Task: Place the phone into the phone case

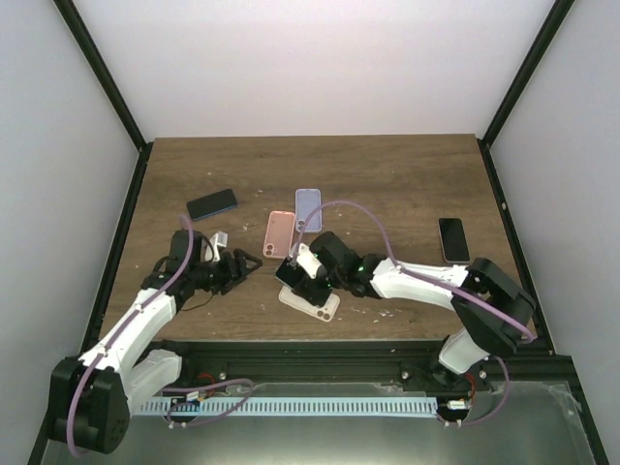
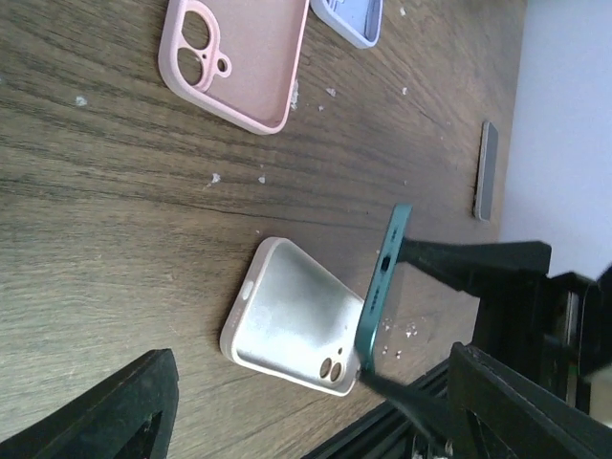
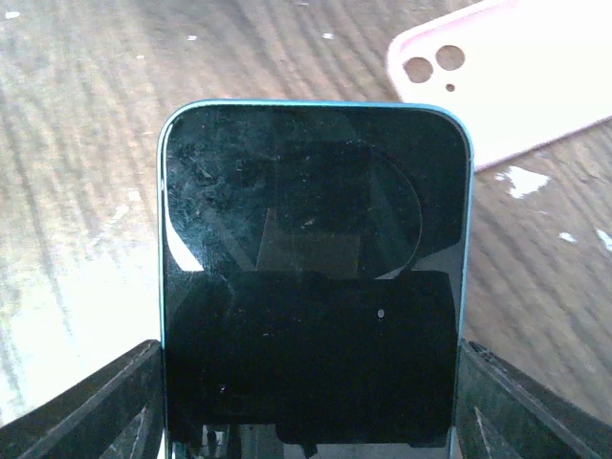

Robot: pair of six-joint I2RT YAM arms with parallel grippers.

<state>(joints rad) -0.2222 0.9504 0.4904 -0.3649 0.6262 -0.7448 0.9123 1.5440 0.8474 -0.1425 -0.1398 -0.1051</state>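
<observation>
the phone [image 3: 316,277] fills the right wrist view, its dark screen facing the lens, and the right gripper [image 3: 311,402] has its jaws clamped on the two long edges. seen from the left wrist, the phone stands edge-on and tilted, with its low end at the camera-hole corner of the white case [image 2: 296,330]. that case lies flat on the table [image 2: 115,191]; whether the two touch i cannot tell. the left gripper [image 1: 250,262] hangs near, to their left, jaws apart and empty. a pink case [image 2: 239,57] and a lilac case [image 2: 349,19] lie further back.
</observation>
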